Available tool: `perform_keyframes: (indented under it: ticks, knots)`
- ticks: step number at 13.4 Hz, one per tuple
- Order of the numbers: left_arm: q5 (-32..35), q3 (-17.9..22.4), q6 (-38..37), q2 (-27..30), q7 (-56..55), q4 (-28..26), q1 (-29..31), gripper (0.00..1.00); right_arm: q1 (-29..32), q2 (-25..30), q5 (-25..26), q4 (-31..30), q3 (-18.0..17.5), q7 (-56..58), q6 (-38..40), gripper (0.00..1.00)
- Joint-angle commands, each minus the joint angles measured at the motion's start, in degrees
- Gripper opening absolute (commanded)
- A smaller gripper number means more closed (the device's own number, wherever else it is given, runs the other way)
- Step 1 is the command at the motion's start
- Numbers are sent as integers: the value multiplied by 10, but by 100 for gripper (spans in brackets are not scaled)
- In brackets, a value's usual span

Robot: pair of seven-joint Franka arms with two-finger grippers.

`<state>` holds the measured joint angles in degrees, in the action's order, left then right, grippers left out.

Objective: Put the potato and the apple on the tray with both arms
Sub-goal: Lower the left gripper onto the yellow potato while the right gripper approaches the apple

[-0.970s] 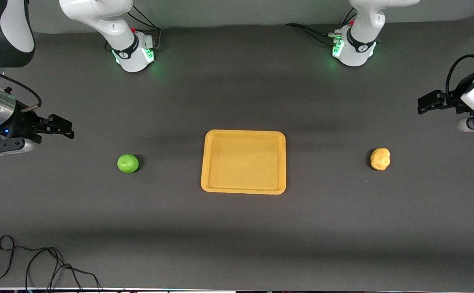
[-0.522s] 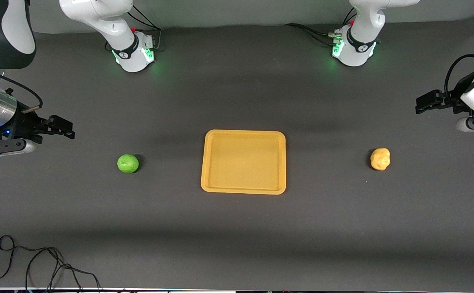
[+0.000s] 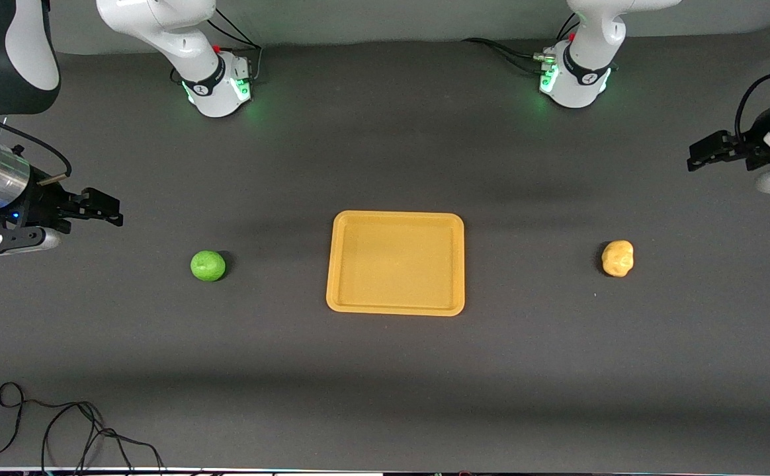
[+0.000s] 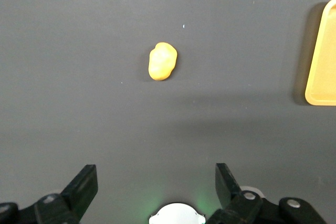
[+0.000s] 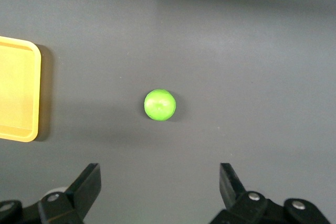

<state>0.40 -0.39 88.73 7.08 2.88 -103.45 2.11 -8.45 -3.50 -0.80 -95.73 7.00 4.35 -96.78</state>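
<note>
Presently, the items stood as follows. Item one: a flat rectangular orange-yellow plastic tray (image 3: 395, 263) with rounded corners and a low raised rim, lying at the middle of the dark grey table (image 3: 385, 370), nothing in it. Item two: a small round bright green apple (image 3: 208, 266), resting on the table toward my right arm's end, well apart from the tray; my right wrist view showed it (image 5: 159, 104) with a corner of the tray (image 5: 18, 96) off to one side. Item three: a small knobbly pale yellow-tan potato (image 3: 617, 258), resting on the table toward my left arm's end, also well apart from the tray; my left wrist view showed it (image 4: 161, 61).

Item four: my right gripper (image 3: 102, 207), black, two-fingered, held in the air above the table at my right arm's end, fingers (image 5: 86, 184) spread wide, holding nothing. Item five: my left gripper (image 3: 708, 149), likewise black, up over the table at my left arm's end, fingers (image 4: 84, 184) spread wide and empty.

Item six: a loose black cable (image 3: 61, 430) coiled on the table at the edge nearest the front camera, toward my right arm's end.
</note>
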Motion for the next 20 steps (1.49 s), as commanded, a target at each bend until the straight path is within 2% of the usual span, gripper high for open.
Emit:
perform_keyframes:
  ticks: [1,2,5,9,12,14,17,20]
  knots:
    - [-1,-1,27,29,45,-51,1,100,-1,1,9,-2,-3,-12,-6,100]
    - [-1,-1,45,26,48,-67,1,100,0,1,5,-2,-2,-11,-7,100]
    - [11,-1,164,-2,50,-146,0,100,-1,-2,5,-9,-1,-11,-10,100]
    - [21,-1,349,-85,52,-227,-1,100,0,-30,5,-19,-1,-11,-33,100]
    - [40,-1,450,-168,53,-236,-1,100,-2,-62,5,-60,-1,-11,-106,100]
    - [55,-1,485,-198,55,-239,1,100,-9,-87,5,-103,-2,-8,-171,100]
    - [55,-1,528,-230,63,-243,1,100,-10,-92,4,-174,-2,-8,-255,100]
    - [55,-1,580,-254,63,-253,1,100,-9,-82,4,-180,-1,-6,-257,100]
